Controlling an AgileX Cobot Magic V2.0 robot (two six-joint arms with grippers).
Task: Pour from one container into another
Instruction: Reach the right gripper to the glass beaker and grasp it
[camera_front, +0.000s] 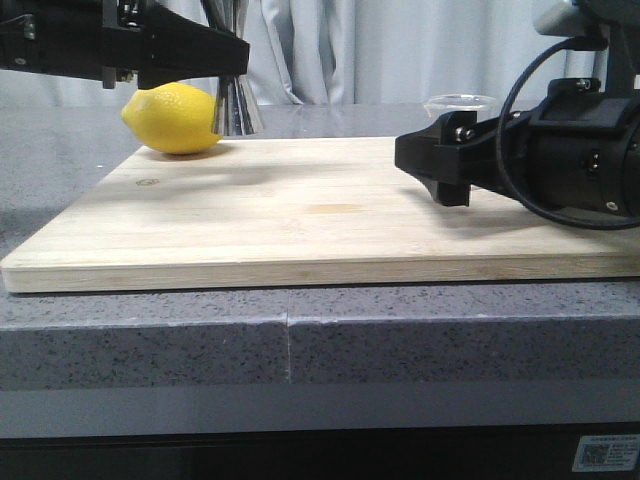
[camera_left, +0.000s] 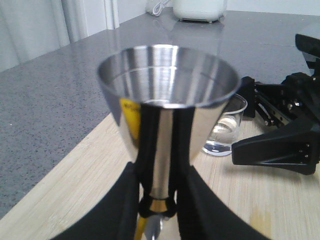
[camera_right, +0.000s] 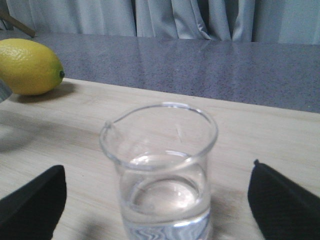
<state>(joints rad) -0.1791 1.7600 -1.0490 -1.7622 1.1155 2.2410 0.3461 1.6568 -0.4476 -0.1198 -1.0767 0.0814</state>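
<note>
The steel jigger (camera_left: 167, 100) is held upright above the board's far left, gold band at its waist, its cup holding no visible liquid. My left gripper (camera_left: 157, 202) is shut on that waist. In the front view the jigger (camera_front: 238, 105) shows in front of the lemon, under the left gripper (camera_front: 235, 60). The clear glass beaker (camera_right: 160, 170) holds some clear liquid and stands on the board at the right. My right gripper (camera_right: 157, 167) is open, one finger on each side of the beaker, apart from the glass. From the front only the beaker's rim (camera_front: 460, 101) shows above the right gripper (camera_front: 440, 170).
A yellow lemon (camera_front: 175, 118) lies on the far left of the wooden cutting board (camera_front: 300, 220), behind the jigger. The board rests on a grey stone counter (camera_front: 150, 340). A white appliance (camera_left: 200, 9) stands far back on the counter.
</note>
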